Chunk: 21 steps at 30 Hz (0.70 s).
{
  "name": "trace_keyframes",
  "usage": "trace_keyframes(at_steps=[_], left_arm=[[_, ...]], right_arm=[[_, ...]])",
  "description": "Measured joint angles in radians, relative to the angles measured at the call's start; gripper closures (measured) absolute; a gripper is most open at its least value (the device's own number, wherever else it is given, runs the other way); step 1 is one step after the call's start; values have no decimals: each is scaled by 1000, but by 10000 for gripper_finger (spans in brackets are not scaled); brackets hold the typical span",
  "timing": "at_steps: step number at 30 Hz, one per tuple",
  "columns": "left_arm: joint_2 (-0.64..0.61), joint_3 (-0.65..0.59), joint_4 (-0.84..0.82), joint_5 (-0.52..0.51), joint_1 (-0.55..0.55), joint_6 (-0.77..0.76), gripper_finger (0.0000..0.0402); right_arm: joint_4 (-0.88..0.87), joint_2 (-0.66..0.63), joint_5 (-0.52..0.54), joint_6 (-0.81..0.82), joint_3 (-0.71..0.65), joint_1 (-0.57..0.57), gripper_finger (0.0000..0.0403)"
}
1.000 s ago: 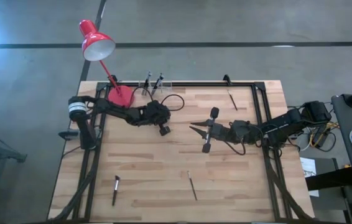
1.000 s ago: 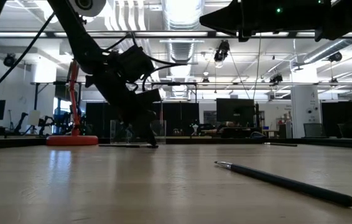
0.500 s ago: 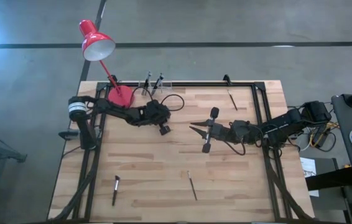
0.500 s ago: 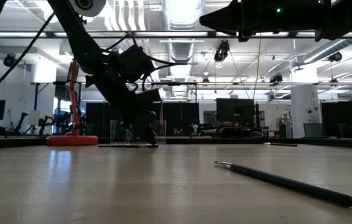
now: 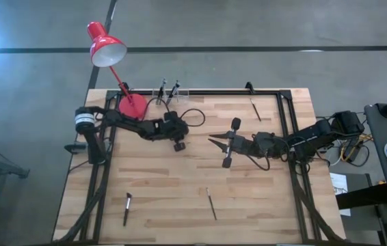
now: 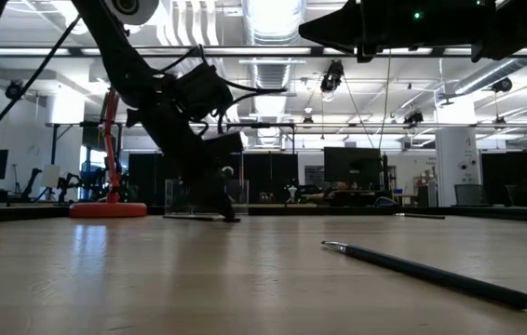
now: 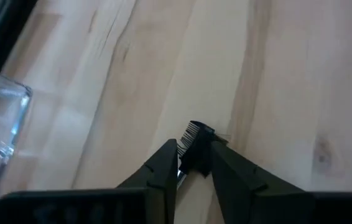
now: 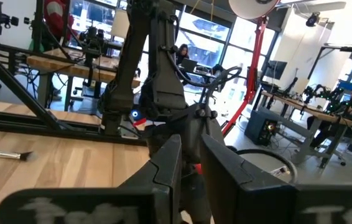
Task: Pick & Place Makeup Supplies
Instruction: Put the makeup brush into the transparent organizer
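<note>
1. a grey floor surrounds the pale wooden table [image 5: 180, 184], which has a black frame along its edges
2. a red lamp [image 5: 106, 45] leans over the far left corner, with a clear holder [image 5: 169, 93] of brushes just beside its base
3. the left gripper [image 7: 194, 163] is low over the table near the holder, its fingers slightly apart around a small comb-tipped brush [image 7: 194, 138] lying on the wood
4. three more brushes lie loose: two near the front edge [image 5: 127, 207] [image 5: 210, 203], one at the far right [image 5: 255, 108]
5. the right gripper [image 5: 215, 143] hovers mid-table, fingers narrowly apart, holding nothing
6. beyond the table, desks, monitors and ceiling lights fill the room
</note>
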Motion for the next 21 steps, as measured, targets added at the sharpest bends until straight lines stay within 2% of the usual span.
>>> trace_keyframes(at_steps=[8, 21], left_arm=[[-1, -12, 5, -74, -44, 116, 313], [-6, -12, -20, -77, -65, 166, 313]], right_arm=[[0, 0, 0, 0, 0, 0, 349], [-1, 0, 0, 0, 0, 0, 349]])
